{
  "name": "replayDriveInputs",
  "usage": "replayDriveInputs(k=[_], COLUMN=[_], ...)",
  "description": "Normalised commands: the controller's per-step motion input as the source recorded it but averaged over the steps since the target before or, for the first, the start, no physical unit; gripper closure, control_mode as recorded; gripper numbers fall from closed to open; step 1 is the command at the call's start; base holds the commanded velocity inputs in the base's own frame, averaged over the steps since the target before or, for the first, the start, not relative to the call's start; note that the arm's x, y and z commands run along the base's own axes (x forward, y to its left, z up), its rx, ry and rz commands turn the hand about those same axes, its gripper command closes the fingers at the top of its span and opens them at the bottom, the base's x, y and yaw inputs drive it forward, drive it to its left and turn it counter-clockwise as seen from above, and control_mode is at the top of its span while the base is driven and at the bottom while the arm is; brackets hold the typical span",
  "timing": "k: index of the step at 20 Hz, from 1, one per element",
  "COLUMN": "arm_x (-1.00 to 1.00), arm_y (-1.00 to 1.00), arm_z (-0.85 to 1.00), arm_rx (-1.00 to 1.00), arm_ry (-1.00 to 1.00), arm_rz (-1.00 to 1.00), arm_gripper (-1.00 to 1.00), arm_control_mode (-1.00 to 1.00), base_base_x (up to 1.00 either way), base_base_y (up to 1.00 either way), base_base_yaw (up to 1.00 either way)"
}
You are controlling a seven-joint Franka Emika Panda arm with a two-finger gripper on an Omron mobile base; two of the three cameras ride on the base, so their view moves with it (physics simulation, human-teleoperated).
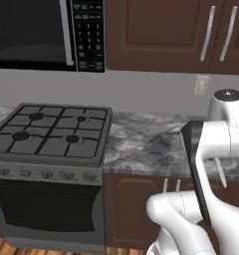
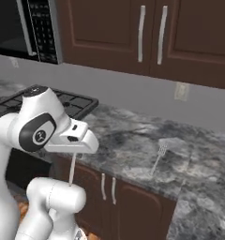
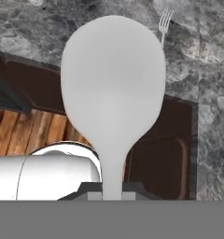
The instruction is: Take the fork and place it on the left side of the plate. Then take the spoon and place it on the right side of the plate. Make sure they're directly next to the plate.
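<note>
Hand view: gripper pinches the spoon by its handle; fork lies at one o'clock on the counter.

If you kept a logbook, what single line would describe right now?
claw: shut on spoon | spoon: held off the counter | fork: lying on counter | plate: not in view

Arm folded low in front of base, wrist turned downward, gripper clamped on the spoon handle, spoon hanging below the hand, clear of the counter.
</note>
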Motion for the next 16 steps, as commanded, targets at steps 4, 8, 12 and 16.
replayDriveInputs(k=[4,8,12,16], arm_x=[0.00,0.00,0.00,0.00], arm_y=[0.00,0.00,0.00,0.00], arm_z=[0.00,0.00,0.00,0.00], arm_rx=[0.00,0.00,0.00,0.00], arm_ry=[0.00,0.00,0.00,0.00], arm_rz=[0.00,0.00,0.00,0.00], arm_gripper=[1.00,1.00,1.00,1.00], arm_control_mode=[1.00,1.00,1.00,1.00], base_base_x=[0.00,0.01,0.04,0.10], base_base_y=[0.10,0.10,0.05,0.07], base_base_yaw=[0.68,0.76,0.85,0.87])
